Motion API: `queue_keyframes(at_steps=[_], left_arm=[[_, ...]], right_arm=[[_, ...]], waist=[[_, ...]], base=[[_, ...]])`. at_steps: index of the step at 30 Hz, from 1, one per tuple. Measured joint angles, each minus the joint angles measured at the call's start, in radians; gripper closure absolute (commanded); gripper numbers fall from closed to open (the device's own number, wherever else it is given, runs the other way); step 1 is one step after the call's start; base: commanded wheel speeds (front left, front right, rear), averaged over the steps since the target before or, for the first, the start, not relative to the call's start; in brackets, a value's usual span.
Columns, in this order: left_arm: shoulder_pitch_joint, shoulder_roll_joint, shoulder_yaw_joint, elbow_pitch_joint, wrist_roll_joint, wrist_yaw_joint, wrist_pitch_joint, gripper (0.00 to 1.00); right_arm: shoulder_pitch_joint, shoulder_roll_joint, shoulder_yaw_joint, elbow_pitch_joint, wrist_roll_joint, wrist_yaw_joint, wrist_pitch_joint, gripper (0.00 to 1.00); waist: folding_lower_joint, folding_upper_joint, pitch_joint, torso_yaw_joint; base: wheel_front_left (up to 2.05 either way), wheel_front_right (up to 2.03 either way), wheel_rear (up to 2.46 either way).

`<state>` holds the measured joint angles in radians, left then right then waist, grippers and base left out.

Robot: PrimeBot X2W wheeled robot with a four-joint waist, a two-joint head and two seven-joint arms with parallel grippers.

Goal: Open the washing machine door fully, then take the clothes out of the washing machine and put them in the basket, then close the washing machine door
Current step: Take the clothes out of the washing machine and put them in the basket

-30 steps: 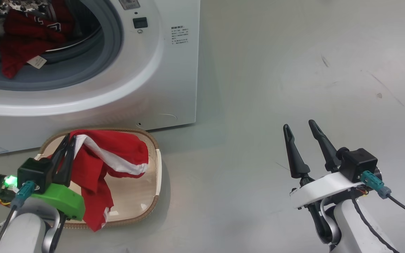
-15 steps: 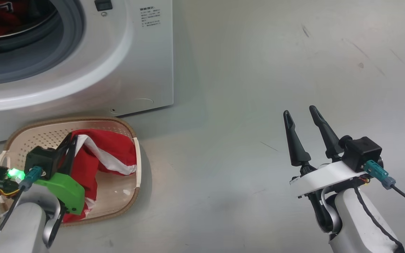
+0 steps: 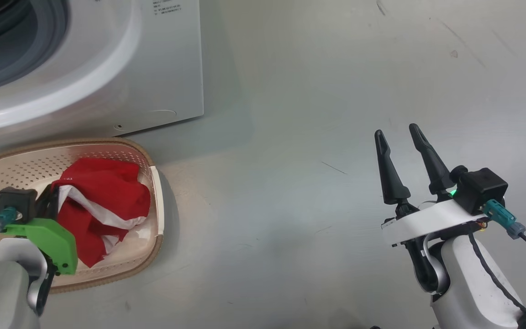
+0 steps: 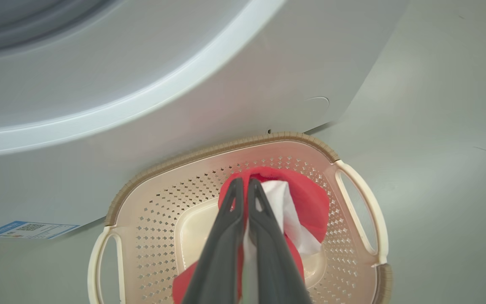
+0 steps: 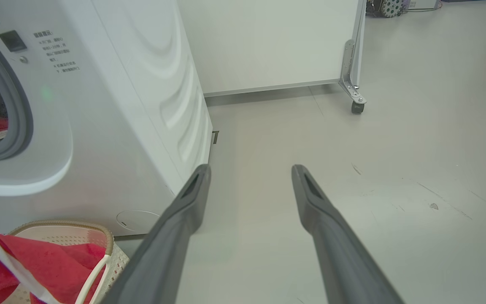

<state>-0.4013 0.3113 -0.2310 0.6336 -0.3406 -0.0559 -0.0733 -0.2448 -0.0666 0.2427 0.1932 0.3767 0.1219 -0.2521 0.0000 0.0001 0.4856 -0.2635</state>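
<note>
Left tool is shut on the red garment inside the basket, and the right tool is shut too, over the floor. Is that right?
Not quite. The right tool is open, its two fingers spread apart, as the right wrist view shows. The rest stands: the left tool is shut on the red garment inside the basket, and the right tool is over the floor.

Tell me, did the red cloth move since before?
Yes. The red cloth has come down into the basket: earlier its end hung past the near rim, now it lies inside.
</note>
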Motion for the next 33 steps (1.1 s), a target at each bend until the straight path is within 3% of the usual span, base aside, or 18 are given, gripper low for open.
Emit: queue_keyframes(at_steps=[8,15,16,17,33], left_arm=[[-0.02,-0.005,0.083,0.124,-0.074,0.026,0.002,1.0],[-0.029,-0.016,0.091,0.173,-0.091,0.026,0.001,0.98],[-0.034,-0.016,0.091,0.179,-0.091,0.026,0.001,0.55],[-0.039,-0.017,0.091,0.187,-0.091,0.026,0.0,0.0],[-0.08,-0.073,0.046,0.244,-0.08,-0.004,-0.114,0.0]], right_arm=[[-0.014,0.0,-0.011,0.0,-0.002,0.0,0.0,0.0],[-0.014,0.001,-0.01,0.002,-0.003,0.0,0.0,0.0],[-0.014,0.001,-0.01,0.002,-0.004,0.0,0.0,0.0],[-0.014,0.001,-0.01,0.002,-0.004,0.0,0.0,0.0],[-0.013,0.002,-0.016,0.024,-0.013,0.0,0.0,0.0]], waist=[[0.0,0.0,0.014,-0.004],[0.0,0.0,0.001,-0.007],[0.0,0.0,0.0,-0.007],[0.0,0.0,0.0,-0.008],[0.0,0.0,-0.068,0.028]], base=[[0.0,0.0,0.0],[0.0,0.0,0.0],[0.0,0.0,0.0],[0.0,0.0,0.0],[0.0,0.0,0.0]])
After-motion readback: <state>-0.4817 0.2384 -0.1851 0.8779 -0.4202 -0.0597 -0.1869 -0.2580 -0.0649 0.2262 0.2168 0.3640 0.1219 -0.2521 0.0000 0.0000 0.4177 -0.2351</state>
